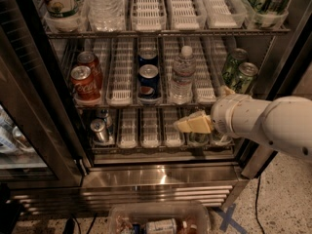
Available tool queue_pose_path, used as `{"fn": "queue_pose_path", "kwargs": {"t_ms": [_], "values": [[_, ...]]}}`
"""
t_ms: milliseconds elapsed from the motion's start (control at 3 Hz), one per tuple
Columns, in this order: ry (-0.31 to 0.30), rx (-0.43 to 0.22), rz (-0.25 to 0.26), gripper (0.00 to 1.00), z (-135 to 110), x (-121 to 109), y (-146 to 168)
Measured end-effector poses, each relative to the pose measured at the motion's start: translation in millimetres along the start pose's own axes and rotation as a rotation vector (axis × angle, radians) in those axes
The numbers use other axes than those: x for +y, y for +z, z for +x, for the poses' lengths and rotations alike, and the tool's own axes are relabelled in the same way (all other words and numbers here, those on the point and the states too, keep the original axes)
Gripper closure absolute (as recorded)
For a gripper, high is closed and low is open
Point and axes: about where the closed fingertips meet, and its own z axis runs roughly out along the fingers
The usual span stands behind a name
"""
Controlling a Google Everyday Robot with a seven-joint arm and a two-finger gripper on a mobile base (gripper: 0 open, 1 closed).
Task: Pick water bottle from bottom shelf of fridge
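The fridge [161, 177] stands open, its wire racks holding white lane trays. A small clear ribbed water bottle [182, 75] with a white cap stands upright on the middle visible rack, right of centre. My gripper [191, 125] has pale yellow tips. It is at the front of the lowest rack, just below and slightly right of that bottle, and points left. Under it on the lowest rack I see the base of a clear container [197, 139], mostly hidden by the gripper. The white arm [263, 123] comes in from the right.
On the middle rack stand red cola cans [84, 79], blue cans [147, 76] and green cans [241, 71]. Silver cans [100, 128] are on the lowest rack at left. A big clear bottle [105, 4] stands on the top rack. The glass door [29, 130] hangs at left. A clear bin [161, 218] sits on the floor.
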Motion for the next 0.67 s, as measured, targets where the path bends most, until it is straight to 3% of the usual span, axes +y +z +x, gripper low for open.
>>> {"fn": "queue_pose_path", "kwargs": {"t_ms": [667], "values": [[0.075,-0.121,0.165,0.0,-22,-21,-1]]}}
